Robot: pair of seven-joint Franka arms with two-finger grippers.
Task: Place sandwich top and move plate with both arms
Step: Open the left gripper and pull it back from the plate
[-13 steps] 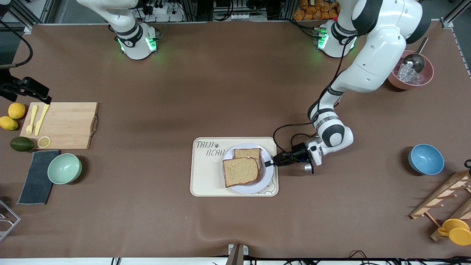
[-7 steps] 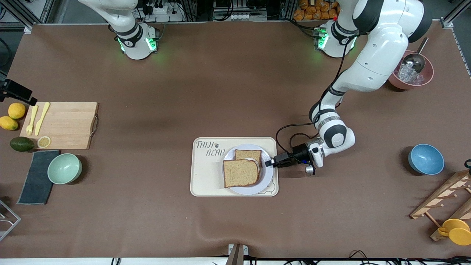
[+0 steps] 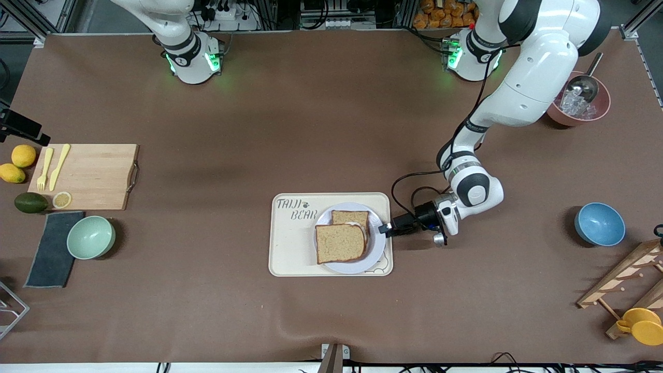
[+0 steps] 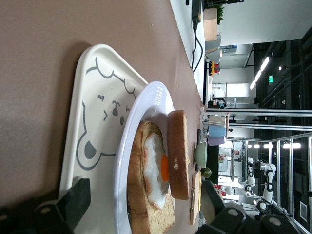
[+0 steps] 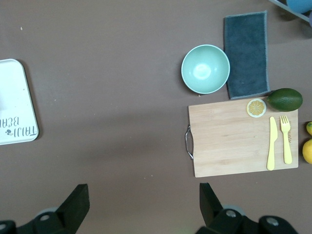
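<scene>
A brown mat covers the table (image 3: 311,129), slightly rippled near the front camera's edge. Past the table, the left wrist view shows a bright room with ceiling strip lights and metal racks.

The cream tray (image 3: 290,254) lies mid-table. On it sits the plate (image 3: 357,267), holding a bread slice with a fried egg (image 4: 156,170); the sandwich top (image 3: 340,242) rests on that slice, shifted toward the front camera so the lower slice's farther edge shows. In the left wrist view the egg is only partly visible between the two slices.

The left gripper (image 3: 384,228) is low at the plate's rim, on the side toward the left arm's end of the table, fingers (image 4: 73,200) apart on either side of the rim.

The right gripper (image 5: 141,204) is high over the bare mat between the tray and the cutting board (image 5: 239,139), fingers spread wide, empty. In the front view it is almost wholly cut off at the frame's edge.
</scene>
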